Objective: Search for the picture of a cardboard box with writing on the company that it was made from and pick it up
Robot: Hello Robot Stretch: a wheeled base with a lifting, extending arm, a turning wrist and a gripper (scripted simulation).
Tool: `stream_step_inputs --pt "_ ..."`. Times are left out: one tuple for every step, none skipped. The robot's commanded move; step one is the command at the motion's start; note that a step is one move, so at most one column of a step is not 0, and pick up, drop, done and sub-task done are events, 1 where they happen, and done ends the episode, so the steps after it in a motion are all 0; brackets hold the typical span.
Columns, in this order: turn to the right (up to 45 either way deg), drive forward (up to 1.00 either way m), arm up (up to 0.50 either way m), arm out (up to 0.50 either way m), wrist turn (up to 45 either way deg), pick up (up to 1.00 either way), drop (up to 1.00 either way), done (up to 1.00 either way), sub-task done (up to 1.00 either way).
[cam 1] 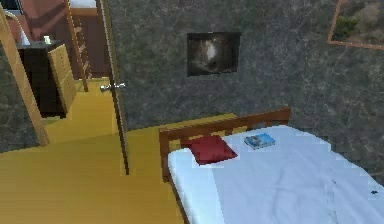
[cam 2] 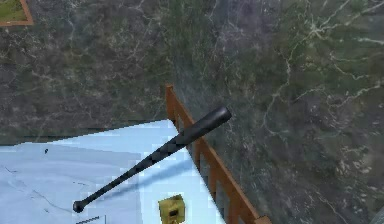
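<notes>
Whether the jaws grip anything cannot be told. On the white bed (cam 2: pixel 40 175) sits a small yellow boxy thing (cam 2: pixel 171 209), possibly the cardboard box: probably light and crushable, best taken by opposite sides. A black baseball bat (cam 2: pixel 160 155) lies just beyond, then the wooden bed rail (cam 2: pixel 235 200) and the grey wall (cam 2: pixel 280 90).

A bed (cam 1: pixel 290 180) with a white sheet and wooden headboard (cam 1: pixel 225 121) stands against the dark wall, carrying a red pillow (cam 1: pixel 211 150) and a blue book (cam 1: pixel 260 141), below a framed picture (cam 1: pixel 213 53), with an open door (cam 1: pixel 113 60) and a dresser (cam 1: pixel 50 78) to the left.
</notes>
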Motion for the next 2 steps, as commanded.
stream_step_inputs --pt "0.0 0.00 0.10 0.00 0.0 0.00 0.00 0.00 0.00" --pt "0.0 0.00 0.00 0.00 0.0 0.00 0.00 1.00 0.00"
